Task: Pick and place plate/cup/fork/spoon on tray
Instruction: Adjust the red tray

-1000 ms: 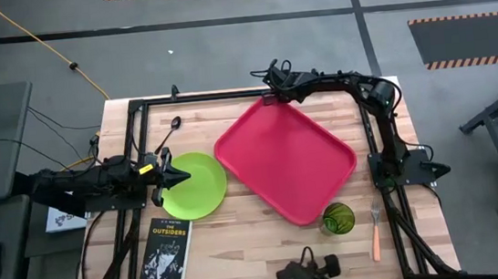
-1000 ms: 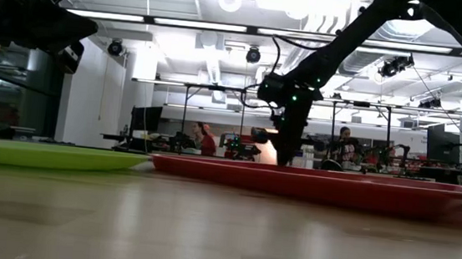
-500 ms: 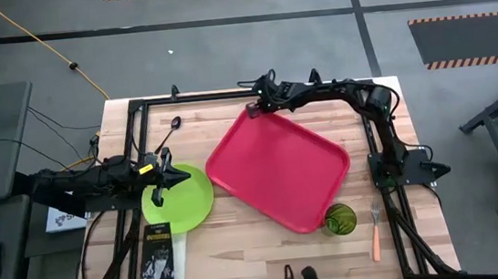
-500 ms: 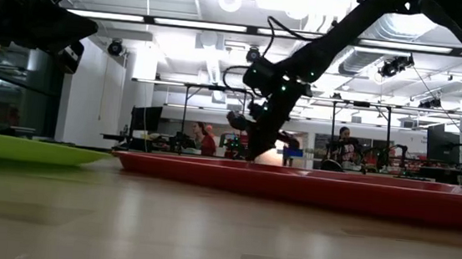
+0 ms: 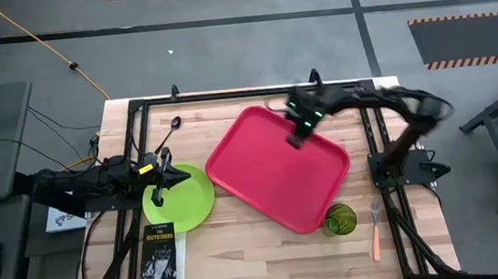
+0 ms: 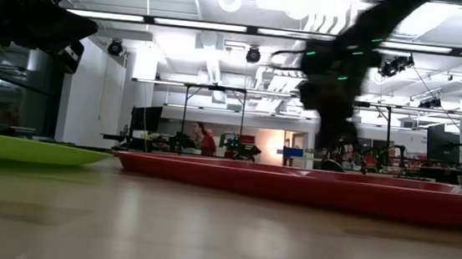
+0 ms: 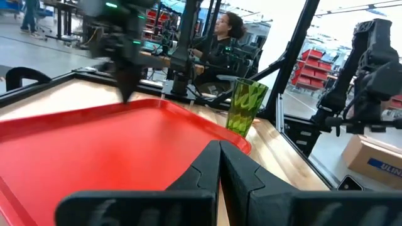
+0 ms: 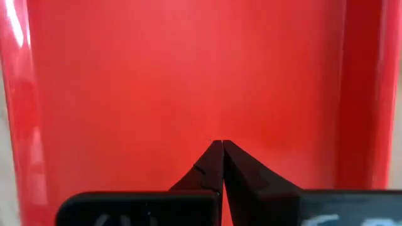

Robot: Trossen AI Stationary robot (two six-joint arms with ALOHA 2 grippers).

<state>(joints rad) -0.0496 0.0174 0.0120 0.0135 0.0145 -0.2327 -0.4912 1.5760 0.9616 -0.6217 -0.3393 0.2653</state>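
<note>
The red tray [image 5: 271, 179] lies slantwise on the middle of the table. The lime-green plate [image 5: 182, 205] lies left of it, flat on the wood. My left gripper [image 5: 184, 176] hangs level and shut above the plate's far rim, clear of it in the low view. My right gripper [image 5: 302, 139] is shut and blurred above the tray's far right part. Its tips [image 8: 218, 145] point down at the tray's floor [image 8: 157, 75]. The green cup [image 5: 337, 220] stands upright by the tray's near corner. The fork [image 5: 376, 235] lies right of the cup. The dark spoon [image 5: 169, 135] lies beyond the plate.
A black book [image 5: 160, 258] lies at the near left, its far end by the plate's near rim. Black frame rails [image 5: 226, 96] run along the table's far, left and right sides. Bare wood shows between the book and the cup.
My right gripper, at the tray's far corner, slid the tray toward the table's left, and the tray slid the plate left toward the book. The gripper has then risen, tipped downward and swung right and nearer, above the tray. The tray has since kept still.
</note>
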